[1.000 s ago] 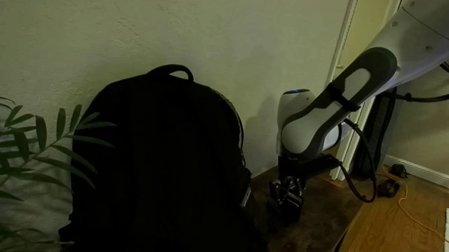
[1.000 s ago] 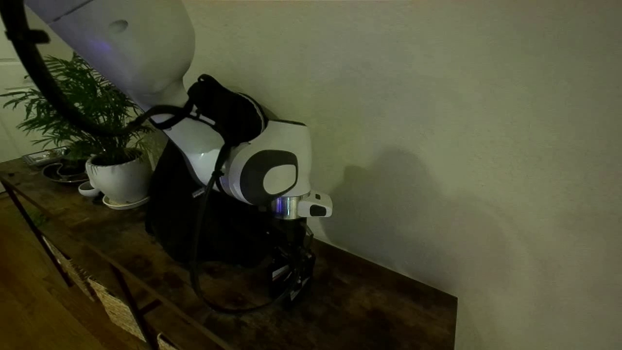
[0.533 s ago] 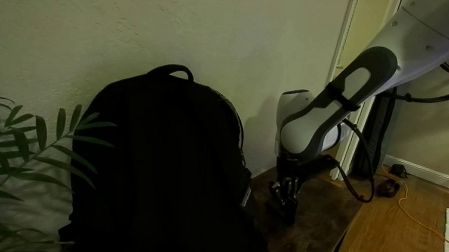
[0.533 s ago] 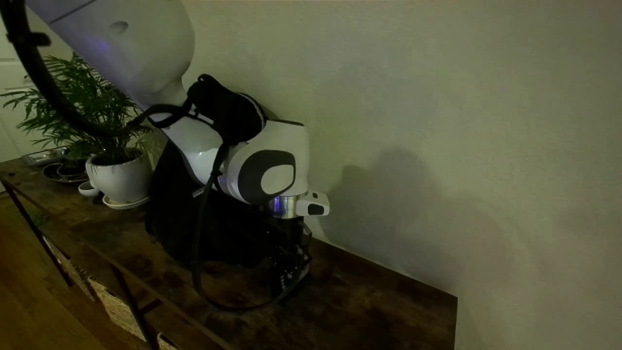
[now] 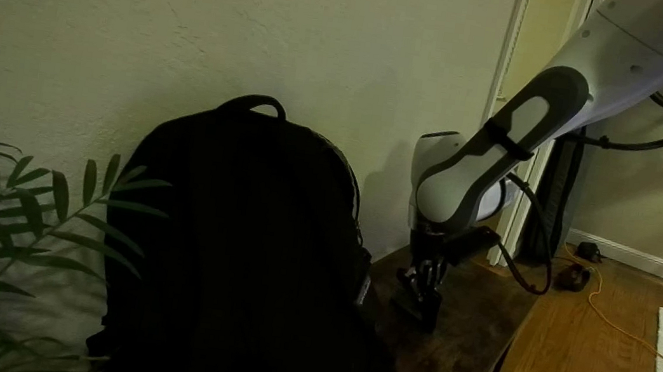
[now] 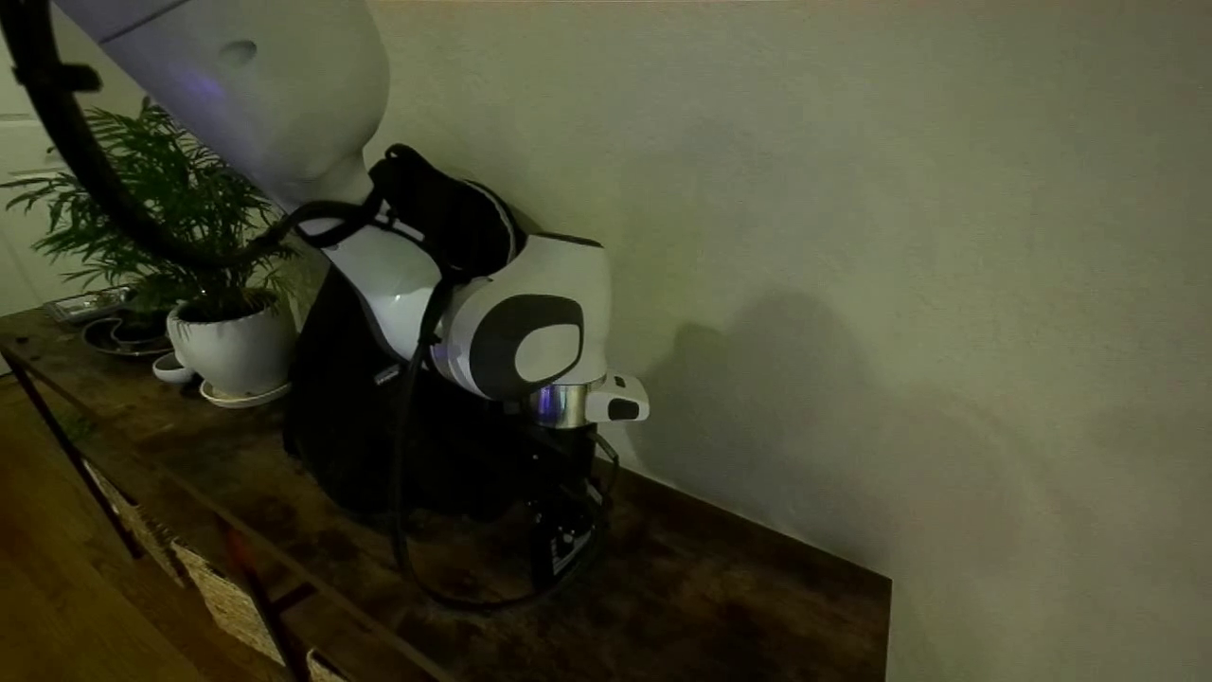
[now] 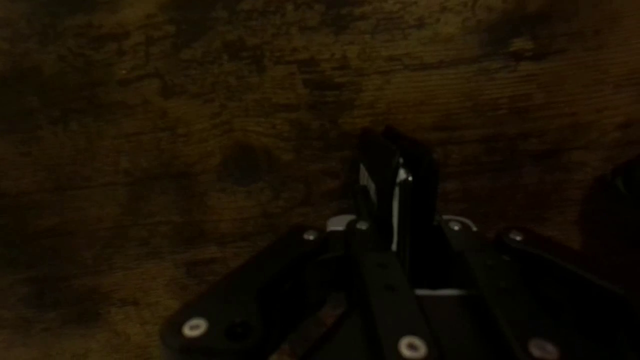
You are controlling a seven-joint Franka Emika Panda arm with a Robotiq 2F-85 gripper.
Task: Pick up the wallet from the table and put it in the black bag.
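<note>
The black bag (image 5: 246, 251) leans upright against the wall; in an exterior view the arm hides part of the bag (image 6: 336, 426). To its side, low over the brown table (image 6: 729, 587), my gripper (image 5: 424, 317) points straight down. In the wrist view the gripper (image 7: 395, 150) has its jaws close together, shut on a thin dark piece with a pale edge, the wallet (image 7: 396, 212). Most of the wallet is covered by the fingers and by darkness. Whether it touches the wood beneath cannot be told. Both exterior views are too dark to show it apart from the gripper (image 6: 563, 559).
A leafy plant in a white pot (image 6: 237, 346) stands beyond the bag, with small dishes (image 6: 128, 336) near it. The wall (image 6: 852, 284) runs along the table's back. A cable (image 5: 529, 263) loops down from the arm.
The jaws have come together from a wider stance a second ago, narrowing around the wallet. The arm has shifted only very slightly. The bag has not moved.
</note>
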